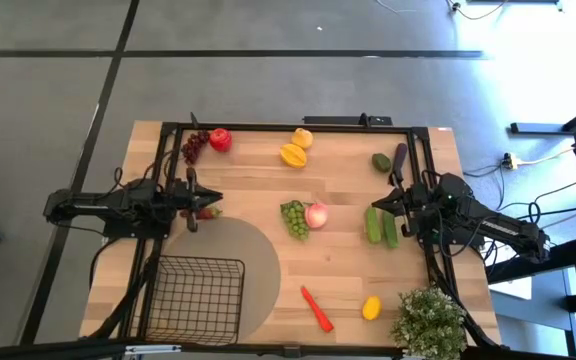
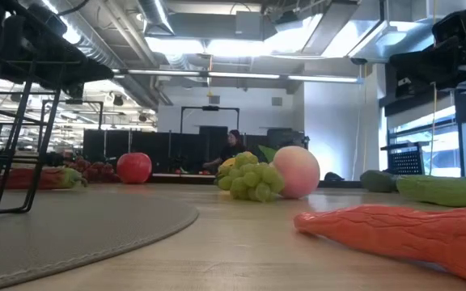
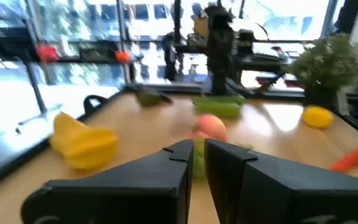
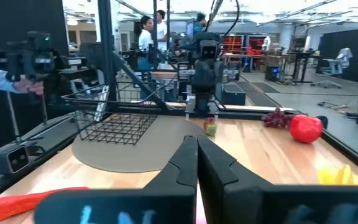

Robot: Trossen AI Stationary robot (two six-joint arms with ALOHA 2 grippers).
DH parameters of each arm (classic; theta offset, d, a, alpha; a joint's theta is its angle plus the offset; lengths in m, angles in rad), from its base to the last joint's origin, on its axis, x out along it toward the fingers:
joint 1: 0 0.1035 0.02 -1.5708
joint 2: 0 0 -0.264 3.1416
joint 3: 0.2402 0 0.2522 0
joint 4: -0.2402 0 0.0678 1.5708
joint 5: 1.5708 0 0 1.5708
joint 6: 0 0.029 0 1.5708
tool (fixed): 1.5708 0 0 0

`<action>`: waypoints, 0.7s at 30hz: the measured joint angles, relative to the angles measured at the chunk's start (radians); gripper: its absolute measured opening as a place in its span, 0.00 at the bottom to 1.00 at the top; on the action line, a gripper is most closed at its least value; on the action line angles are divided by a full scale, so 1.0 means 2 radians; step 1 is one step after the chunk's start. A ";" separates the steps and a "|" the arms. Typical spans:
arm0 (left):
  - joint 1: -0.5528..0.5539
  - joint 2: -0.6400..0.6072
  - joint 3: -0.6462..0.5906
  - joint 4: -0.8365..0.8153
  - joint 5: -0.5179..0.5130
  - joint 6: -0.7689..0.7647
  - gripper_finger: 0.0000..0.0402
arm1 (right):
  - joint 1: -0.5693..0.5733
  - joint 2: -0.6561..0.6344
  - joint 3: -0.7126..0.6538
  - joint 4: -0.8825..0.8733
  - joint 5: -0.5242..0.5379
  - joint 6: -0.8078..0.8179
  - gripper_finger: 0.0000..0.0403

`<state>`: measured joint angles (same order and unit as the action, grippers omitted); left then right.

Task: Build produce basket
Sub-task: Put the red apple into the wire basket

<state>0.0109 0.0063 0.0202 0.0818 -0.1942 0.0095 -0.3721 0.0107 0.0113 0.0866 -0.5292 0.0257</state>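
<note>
High view: left gripper (image 1: pixel 208 205) shut above small red-green piece; wire-mesh basket (image 1: pixel 199 297) sitting near, off to its side, on round tan mat (image 1: pixel 258 262). You are holding it high, level, and empty.

Low view: bumpy green grapes (image 2: pixel 250 179), smooth pink peach (image 2: pixel 296 171) touching.

Right wrist view: right gripper (image 4: pixel 196 148) clenched, empty, waiting.
</note>
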 joint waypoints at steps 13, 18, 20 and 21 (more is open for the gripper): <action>0.000 0.130 0.232 -0.180 -0.007 0.028 0.08 | 0.000 0.000 0.000 0.014 -0.003 -0.002 0.00; 0.000 0.257 0.319 -0.246 -0.004 -0.002 0.08 | 0.000 0.000 0.000 0.014 -0.003 -0.002 0.00; 0.000 0.309 0.358 -0.291 -0.011 -0.026 0.08 | 0.000 0.000 0.000 0.014 -0.003 -0.002 0.00; 0.000 0.334 0.377 -0.320 -0.019 -0.043 0.08 | 0.000 0.000 0.000 0.014 -0.003 -0.002 0.00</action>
<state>0.0105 0.6741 0.7742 -0.5585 -0.2325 -0.0760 -0.3721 0.0105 0.0113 0.1143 -0.5358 0.0223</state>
